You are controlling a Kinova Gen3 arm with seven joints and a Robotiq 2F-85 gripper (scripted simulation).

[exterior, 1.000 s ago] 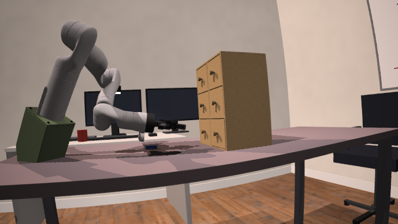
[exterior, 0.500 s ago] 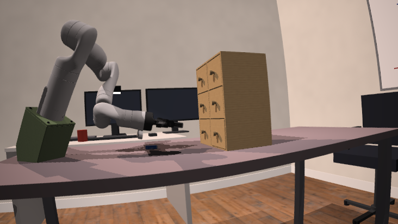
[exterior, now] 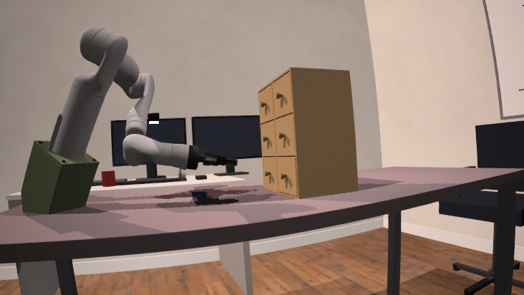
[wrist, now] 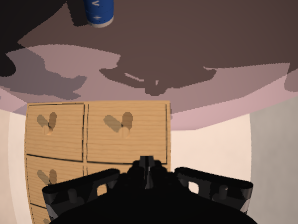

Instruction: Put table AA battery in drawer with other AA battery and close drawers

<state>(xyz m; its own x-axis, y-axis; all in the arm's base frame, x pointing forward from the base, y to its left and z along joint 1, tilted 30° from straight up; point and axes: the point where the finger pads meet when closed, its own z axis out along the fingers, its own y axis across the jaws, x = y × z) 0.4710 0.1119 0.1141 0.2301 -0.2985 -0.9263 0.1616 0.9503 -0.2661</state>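
The small wooden chest (exterior: pixel 308 133) stands upright with six drawers, two columns by three rows, all pushed in; it also shows in the wrist view (wrist: pixel 100 149). My gripper (exterior: pixel 234 161) is shut and empty. It points level toward the chest front, a short way off it, above and beyond the battery. Its closed fingers show in the wrist view (wrist: pixel 147 163). The drawers' contents are hidden.
The arm's green base (exterior: pixel 54 179) sits at the table's left end. A back desk holds two monitors (exterior: pixel 225 137), a keyboard and a red cup (exterior: pixel 108 178). A dark office chair (exterior: pixel 491 205) stands at the right, past the table.
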